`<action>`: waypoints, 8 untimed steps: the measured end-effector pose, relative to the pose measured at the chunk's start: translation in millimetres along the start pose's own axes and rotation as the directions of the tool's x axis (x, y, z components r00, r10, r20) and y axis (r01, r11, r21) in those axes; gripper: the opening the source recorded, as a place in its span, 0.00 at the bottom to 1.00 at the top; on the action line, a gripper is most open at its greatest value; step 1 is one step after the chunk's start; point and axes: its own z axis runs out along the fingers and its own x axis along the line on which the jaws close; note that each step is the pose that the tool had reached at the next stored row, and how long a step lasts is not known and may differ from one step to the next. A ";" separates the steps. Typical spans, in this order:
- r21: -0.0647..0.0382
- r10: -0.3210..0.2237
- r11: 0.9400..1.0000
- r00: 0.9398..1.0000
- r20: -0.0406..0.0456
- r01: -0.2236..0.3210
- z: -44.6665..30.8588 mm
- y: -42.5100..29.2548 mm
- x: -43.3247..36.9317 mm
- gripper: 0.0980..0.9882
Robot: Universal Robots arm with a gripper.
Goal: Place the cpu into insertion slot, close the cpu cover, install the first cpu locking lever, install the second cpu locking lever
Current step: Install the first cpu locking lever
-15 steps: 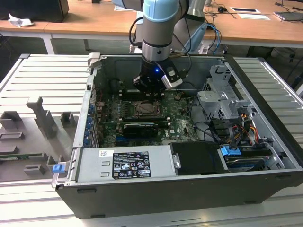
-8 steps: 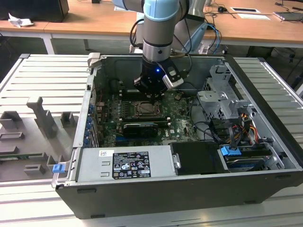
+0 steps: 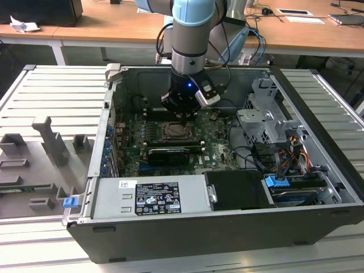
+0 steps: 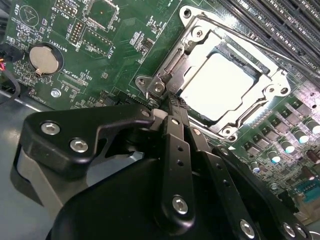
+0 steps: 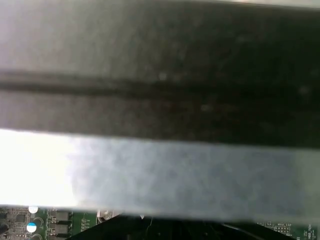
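The cpu, a pale silvery square, lies in the socket on the green motherboard. The cpu cover, a thin metal frame with a window, lies flat around it. My gripper has its black fingers drawn together, the tips touching the cover's corner bracket. A thin metal lever rod runs along the socket's edge by the memory slots. In the exterior view the gripper hangs just above the socket inside the open computer case.
Memory slots and a coin battery flank the socket. A graphics card, the power supply box, a drive cage and loose cables crowd the case. A grey fixture tray lies at the exterior view's left.
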 end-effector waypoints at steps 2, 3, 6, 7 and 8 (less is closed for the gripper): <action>-0.001 0.000 1.000 1.000 0.000 0.000 0.4 1.1 -0.3 0.01; -0.011 0.000 1.000 1.000 0.001 0.000 0.5 1.3 -0.3 0.01; -0.048 0.000 0.999 1.000 0.004 0.000 0.9 1.6 -0.4 0.01; -0.050 0.001 0.999 1.000 0.004 0.000 -0.7 1.8 -0.5 0.01; -0.050 0.001 0.999 1.000 0.004 0.000 -3.6 1.8 -0.4 0.01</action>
